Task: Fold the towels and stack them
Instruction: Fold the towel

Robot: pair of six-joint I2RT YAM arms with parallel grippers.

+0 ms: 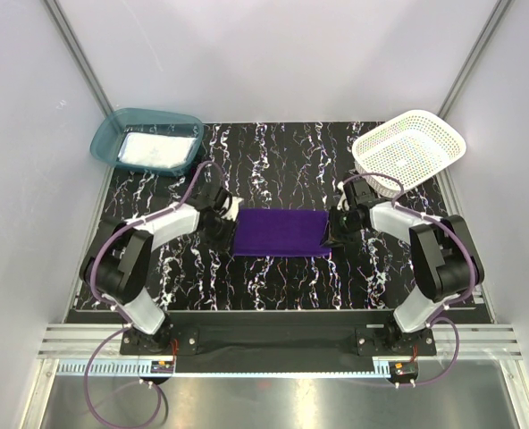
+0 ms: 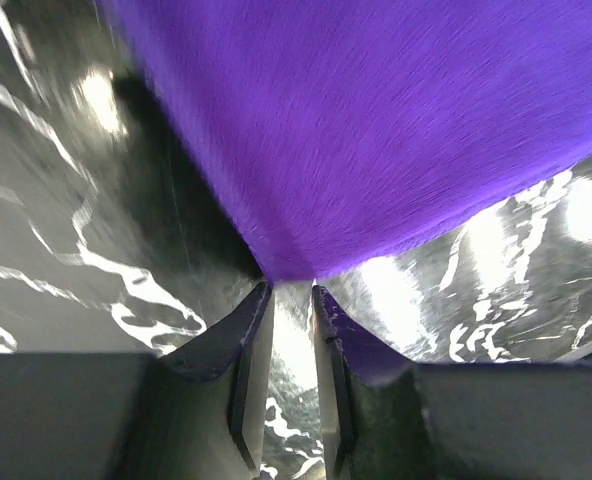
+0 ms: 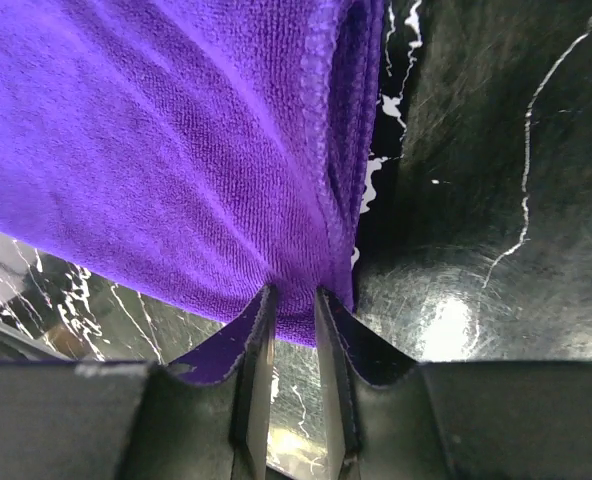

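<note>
The deep purple towel [image 1: 280,232] lies folded flat as a rectangle on the black marbled table. My left gripper [image 1: 228,221] is at its left end. In the left wrist view a corner of the towel [image 2: 376,130] ends right at my left gripper [image 2: 291,292], whose jaws stand slightly apart with only table between them. My right gripper [image 1: 334,229] is at the towel's right end. In the right wrist view the folded edge [image 3: 176,150] sits between the slightly parted jaws of my right gripper [image 3: 292,300]. A white towel [image 1: 157,147] lies in the teal bin. The light blue towel is out of view.
The teal translucent bin [image 1: 113,134] stands at the far left corner of the table. A white mesh basket [image 1: 409,147] stands at the far right and looks empty. White walls close in both sides and the back.
</note>
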